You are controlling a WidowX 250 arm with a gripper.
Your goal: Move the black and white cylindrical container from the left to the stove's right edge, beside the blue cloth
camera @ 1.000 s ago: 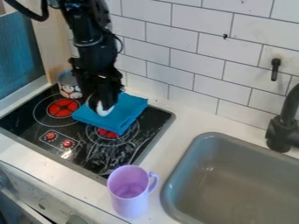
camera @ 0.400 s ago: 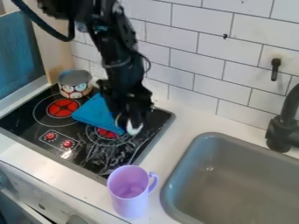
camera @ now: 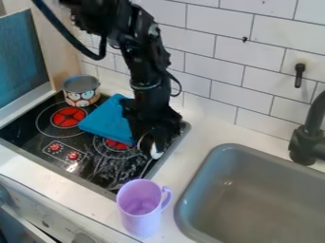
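Pincer: we see the pincer [camera: 151, 144] hanging low over the right part of the black stovetop [camera: 28, 124]; we cannot tell whether it is spread or pressed together.
White piece: right at the pincer's tip we see a small, pale, rounded piece [camera: 156, 152] – whether it is held or part of the pincer, we cannot tell.
Blue cloth: just left of the pincer, its near corner close by, lies a folded cloth [camera: 105, 122]. We see it as bright, even blue, flat and roughly four-sided, with crisp edges and a smooth top; the arm covers some of its right side.
Red burners: one burner [camera: 68, 117] glows red beyond the cloth, well left of the pincer; another [camera: 116, 145] shows beside the cloth's near corner, closer to the pincer.
Pot: farther back and to the left of the pincer we find a small pot [camera: 81, 92] – grey inside, with round cartoon faces on its red and white side.
Purple mug: in front of the pincer, a tall, pale purple mug [camera: 141, 211] stands upright on the white desk [camera: 202, 136], handle to the right.
Sink: to the right of the pincer, we have a grey sink [camera: 270, 190] and a black faucet [camera: 308, 142].
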